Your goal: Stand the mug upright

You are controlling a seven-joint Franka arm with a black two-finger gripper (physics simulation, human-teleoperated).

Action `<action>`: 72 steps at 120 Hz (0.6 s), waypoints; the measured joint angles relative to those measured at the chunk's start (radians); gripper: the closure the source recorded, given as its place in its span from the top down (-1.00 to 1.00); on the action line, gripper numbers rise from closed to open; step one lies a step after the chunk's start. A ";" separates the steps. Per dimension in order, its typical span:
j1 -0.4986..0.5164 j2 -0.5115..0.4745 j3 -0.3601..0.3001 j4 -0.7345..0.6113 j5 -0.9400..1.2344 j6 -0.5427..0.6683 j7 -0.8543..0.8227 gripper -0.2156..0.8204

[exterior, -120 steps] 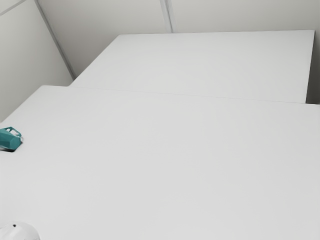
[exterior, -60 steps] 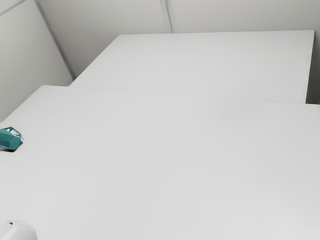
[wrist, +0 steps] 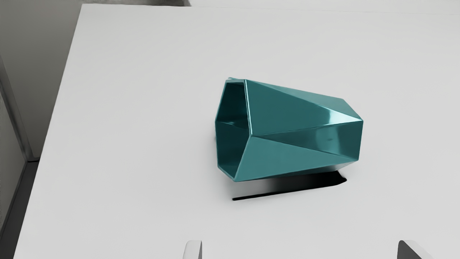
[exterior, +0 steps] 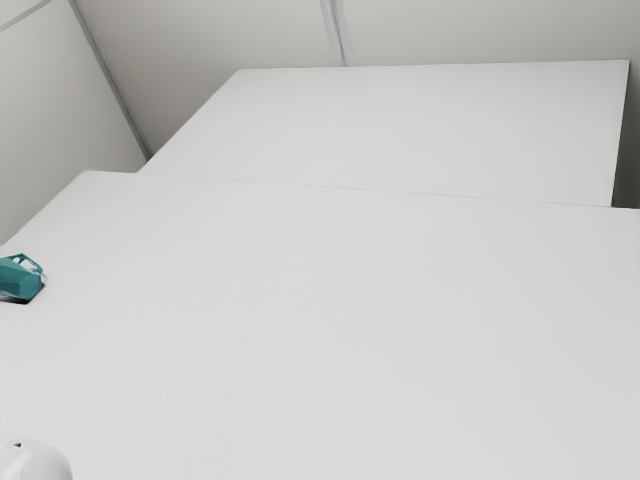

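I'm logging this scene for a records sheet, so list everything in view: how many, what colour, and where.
Mug: one, teal, lying on its side on the front table, near the exterior view's left edge.
Shadow: one, black, on the table beside the mug.
Front table: one, white, under the mug.
Rear surface: one, white, beyond a thin seam behind the front table.
Walls: at least two faces, pale grey, behind and at the exterior view's left.
Wall strip: one, grey, upright on the rear wall.
Arm part: one, white, rounded, at the exterior view's lower left corner.
Tool: one, two fingers with pale and dark grey faces, apart, at the wrist view's bottom edge.
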 joint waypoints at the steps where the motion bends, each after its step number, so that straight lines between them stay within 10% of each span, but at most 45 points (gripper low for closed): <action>1: 0.000 0.003 -0.004 0.002 -0.001 0.000 0.001 0.56; 72: -0.047 0.077 -0.116 0.031 -0.032 0.046 0.048 0.56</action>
